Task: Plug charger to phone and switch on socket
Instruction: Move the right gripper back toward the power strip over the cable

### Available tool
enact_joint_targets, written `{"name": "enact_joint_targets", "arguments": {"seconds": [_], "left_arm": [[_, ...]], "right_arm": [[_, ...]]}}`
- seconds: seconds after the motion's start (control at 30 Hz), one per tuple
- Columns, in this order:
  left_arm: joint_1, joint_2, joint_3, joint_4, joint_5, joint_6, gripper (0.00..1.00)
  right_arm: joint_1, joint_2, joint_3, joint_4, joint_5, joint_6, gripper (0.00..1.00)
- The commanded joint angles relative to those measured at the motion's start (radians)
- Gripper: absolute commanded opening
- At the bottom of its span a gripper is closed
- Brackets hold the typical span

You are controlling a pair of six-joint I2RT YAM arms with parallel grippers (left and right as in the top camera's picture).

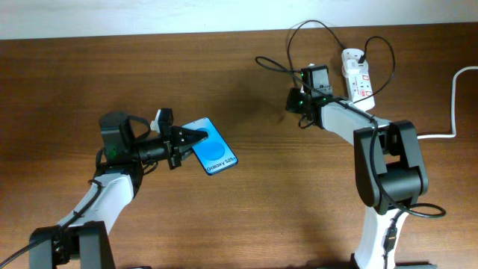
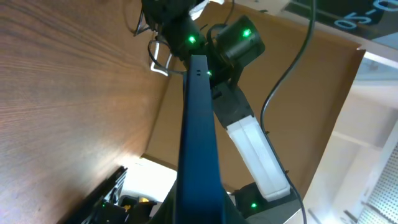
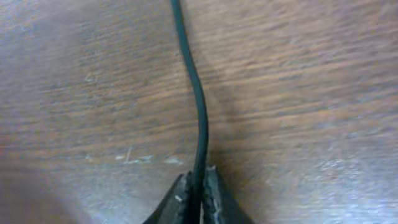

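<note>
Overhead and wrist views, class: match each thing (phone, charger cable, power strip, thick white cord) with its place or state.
Things:
1. phone
2. charger cable
3. power strip
4. thick white cord

Places or states:
A. white with red marks, no gripper on it
B. clamped in the left gripper, blue screen showing from overhead
C. runs off the overhead picture's right edge
D. pinched between the fingers of the right gripper

Pairs: 1-B; 2-D; 3-A; 4-C
</note>
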Motion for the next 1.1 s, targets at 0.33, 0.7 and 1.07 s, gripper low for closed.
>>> {"name": "enact_joint_targets", "arguments": {"seconds": [0.33,0.7,1.07], "left_arm": [[0.003,-0.015,0.014,-0.109,-0.115,-0.027,0.0],[0.003,-0.015,0.014,-0.109,-0.114,-0.027,0.0],[0.003,-0.015,0.014,-0.108,-0.111,-0.027,0.0]], "right_arm": [[-0.006,-0.304,0.045,-0.438,-0.073,-0.164,0.04],[-0.006,-0.358,0.045,-0.834,-0.14,-0.47,0.04],[-0.006,-0.358,0.045,-0.978,-0.036,-0.467,0.54]]}}
